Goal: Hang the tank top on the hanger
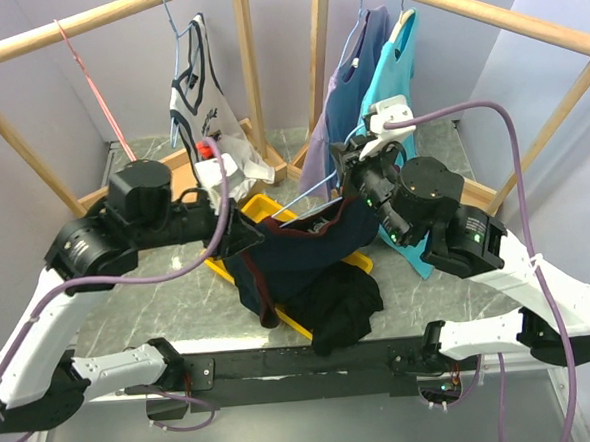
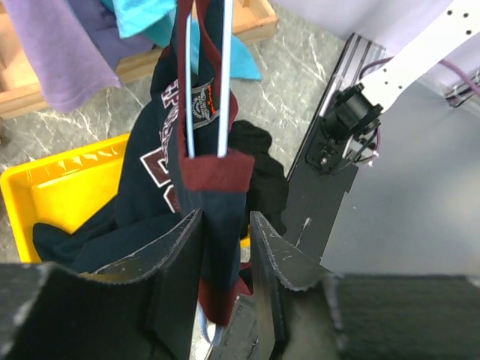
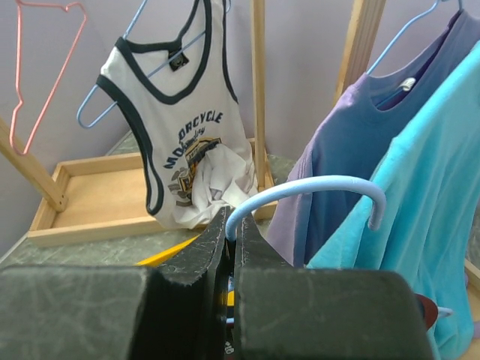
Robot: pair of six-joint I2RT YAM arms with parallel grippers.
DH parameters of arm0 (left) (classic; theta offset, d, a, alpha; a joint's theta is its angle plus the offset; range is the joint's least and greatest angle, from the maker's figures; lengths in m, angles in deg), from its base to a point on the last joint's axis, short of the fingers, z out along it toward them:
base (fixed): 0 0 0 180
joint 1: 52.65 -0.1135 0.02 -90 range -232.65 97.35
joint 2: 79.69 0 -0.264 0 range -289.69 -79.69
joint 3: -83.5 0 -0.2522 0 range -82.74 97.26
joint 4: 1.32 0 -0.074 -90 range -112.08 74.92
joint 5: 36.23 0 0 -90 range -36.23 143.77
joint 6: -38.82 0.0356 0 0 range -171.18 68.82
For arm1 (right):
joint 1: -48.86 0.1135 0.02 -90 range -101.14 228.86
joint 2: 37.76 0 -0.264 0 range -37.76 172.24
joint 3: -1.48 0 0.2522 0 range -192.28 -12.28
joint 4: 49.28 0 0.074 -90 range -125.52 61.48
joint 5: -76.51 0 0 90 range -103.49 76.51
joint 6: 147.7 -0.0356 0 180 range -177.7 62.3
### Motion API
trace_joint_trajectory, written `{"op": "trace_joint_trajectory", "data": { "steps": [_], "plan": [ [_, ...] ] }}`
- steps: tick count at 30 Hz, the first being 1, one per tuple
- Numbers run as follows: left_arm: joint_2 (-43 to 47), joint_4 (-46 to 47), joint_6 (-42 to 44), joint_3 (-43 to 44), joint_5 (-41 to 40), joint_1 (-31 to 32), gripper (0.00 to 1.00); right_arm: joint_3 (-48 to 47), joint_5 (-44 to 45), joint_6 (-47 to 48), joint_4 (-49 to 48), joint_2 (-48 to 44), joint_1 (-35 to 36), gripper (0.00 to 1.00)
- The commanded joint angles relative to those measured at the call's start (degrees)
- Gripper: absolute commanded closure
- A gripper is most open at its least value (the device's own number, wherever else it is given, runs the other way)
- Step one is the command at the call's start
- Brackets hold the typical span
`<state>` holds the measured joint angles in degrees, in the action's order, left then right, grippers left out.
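Pink hanger (image 1: 91, 83) hung on the wooden rail (image 1: 73, 27) above the counter's (image 1: 159, 289) far-left corner. The white tank top (image 1: 202, 96) hung just to its right, near the far edge.

Left hand (image 1: 238, 234) was held above the middle of the counter. In the left wrist view its fingers (image 2: 184, 255) were closing on a fold of the tank top (image 2: 150, 172), with the maroon trim band just above the tips.

The tank top hung over the yellow tray (image 1: 223, 270) at mid-counter. It was stretched between the two hands and its loose lower part dropped toward the near edge. A black garment (image 1: 346, 313) lay at the near edge, just right of it.

The hanger (image 1: 313, 190) was off the counter. Its long axis ran from near-left to far-right, with the hook end pointing toward the far-right corner. In the left wrist view two of its wires (image 2: 225, 75) passed inside a maroon-trimmed loop of the top.

Right hand (image 1: 357, 177), right of centre, was pressed together on the hanger. In the right wrist view the hook (image 3: 315, 184) arched out rightward from between the fingers (image 3: 214, 247).

A purple shirt (image 1: 343, 98) and a teal shirt (image 1: 391, 75) hung toward the far-right corner.
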<state>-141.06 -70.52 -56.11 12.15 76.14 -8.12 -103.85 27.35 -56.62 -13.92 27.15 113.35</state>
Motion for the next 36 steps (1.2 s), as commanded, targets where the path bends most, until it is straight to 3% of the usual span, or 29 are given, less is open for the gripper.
{"op": "trace_joint_trajectory", "data": {
  "steps": [1,11,19,24,30,34,36],
  "plan": [
    [-1.91,0.33,1.24,-0.32,-4.79,2.66,0.66,-1.68,-0.85,-0.99,-1.65,0.66,-0.24,1.0],
    [-1.83,7.97,-0.96,-5.15,-7.78,4.6,0.81,-2.03,-1.73,-0.99,-1.13,1.28,-0.24,1.0],
    [0.8,16.14,-2.72,-11.12,-8.66,4.95,0.85,-1.6,-2.26,-3.02,-0.69,1.98,-0.24,1.0],
    [5.1,23.17,-5.79,-19.55,-10.68,5.04,0.99,-0.72,-2.52,-3.37,-0.78,1.8,-0.24,1.0],
    [11.96,33.63,-10.36,-30.72,-10.86,5.39,0.99,1.48,-4.01,-4.86,-0.69,1.54,-0.07,1.0],
    [15.04,37.06,-12.73,-35.12,-11.03,5.56,0.99,2.89,-4.36,-5.48,-0.77,1.54,0.28,0.89],
    [16.09,39.34,-13.52,-37.67,-11.03,5.57,0.99,3.59,-4.72,-5.74,-0.95,1.37,0.29,0.78]
  ]
}}
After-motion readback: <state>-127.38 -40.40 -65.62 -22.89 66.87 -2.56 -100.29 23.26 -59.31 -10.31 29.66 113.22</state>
